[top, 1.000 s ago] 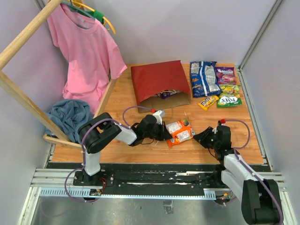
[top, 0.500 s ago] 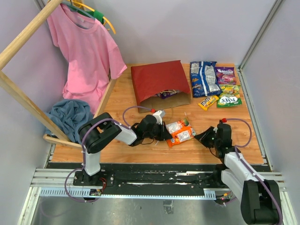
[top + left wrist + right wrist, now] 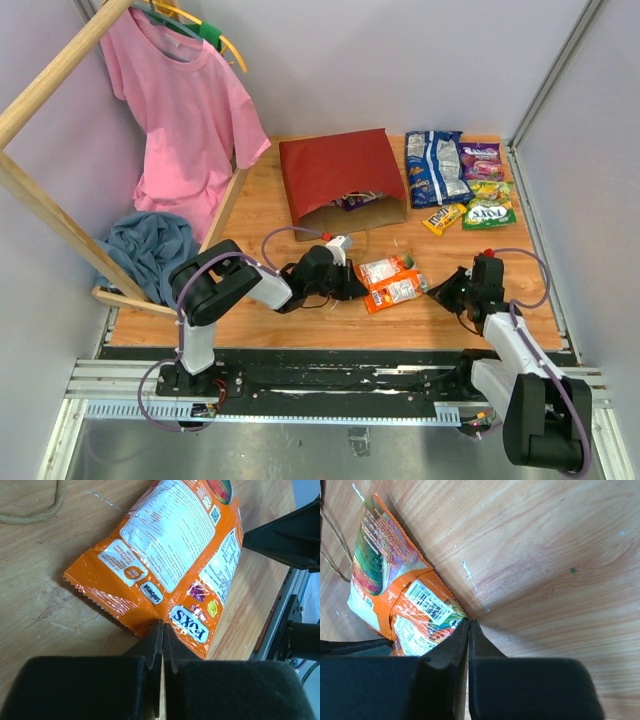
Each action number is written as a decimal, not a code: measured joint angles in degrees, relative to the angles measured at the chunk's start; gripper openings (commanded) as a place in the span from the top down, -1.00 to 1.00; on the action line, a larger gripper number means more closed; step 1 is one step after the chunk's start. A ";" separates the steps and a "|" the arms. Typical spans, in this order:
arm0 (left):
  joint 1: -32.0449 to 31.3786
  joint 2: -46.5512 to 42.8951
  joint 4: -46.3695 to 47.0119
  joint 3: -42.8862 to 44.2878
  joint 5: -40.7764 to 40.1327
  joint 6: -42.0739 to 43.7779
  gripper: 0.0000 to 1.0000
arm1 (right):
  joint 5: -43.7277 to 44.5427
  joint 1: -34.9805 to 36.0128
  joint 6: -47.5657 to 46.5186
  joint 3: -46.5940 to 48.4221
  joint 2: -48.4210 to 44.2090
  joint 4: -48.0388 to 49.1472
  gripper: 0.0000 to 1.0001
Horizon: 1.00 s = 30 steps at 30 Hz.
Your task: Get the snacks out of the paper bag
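status: task judged part done. the paper bag (image 3: 335, 170) is laid flat at the 12 o'clock side of the desk (image 3: 255, 205), mouth facing 6 o'clock. a purple pkt (image 3: 355, 201) is seen just inside the mouth; further contents cannot be told. a snack group (image 3: 435, 168) is laid out at approx. 2 o'clock, beside the bag and outside it.

two more pkts are located at desk centre, at 6 o'clock of the bag mouth: the far orange pkt (image 3: 383, 268) and the near orange pkt (image 3: 398, 291), touching along one long edge. both long axes are run approx. 8-to-2 o'clock in the top view.

tool state:
- the left tool (image 3: 163, 626) is clenched, tips met at the crimped edge at the pkts' 8 o'clock end.
- the right tool (image 3: 468, 623) is clenched, tips met at a pkt corner at the 2 o'clock end.
- whether film is pinched between either pair of tips cannot be told.

key relation: the orange pkts are bracketed between both tools along their long axis, so neither arm is favoured by reach. the snack group is sited at approx. 1 o'clock from the pkts, nearer the right arm. the purple pkt is sited at approx. 12 o'clock from the left tool, nearer the left arm. the left arm is therefore judged better placed for the bag.
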 measured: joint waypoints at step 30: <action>1.86 -1.01 2.82 -3.02 0.52 0.11 0.99 | 12.24 -12.74 -5.49 14.95 5.03 -17.27 -0.22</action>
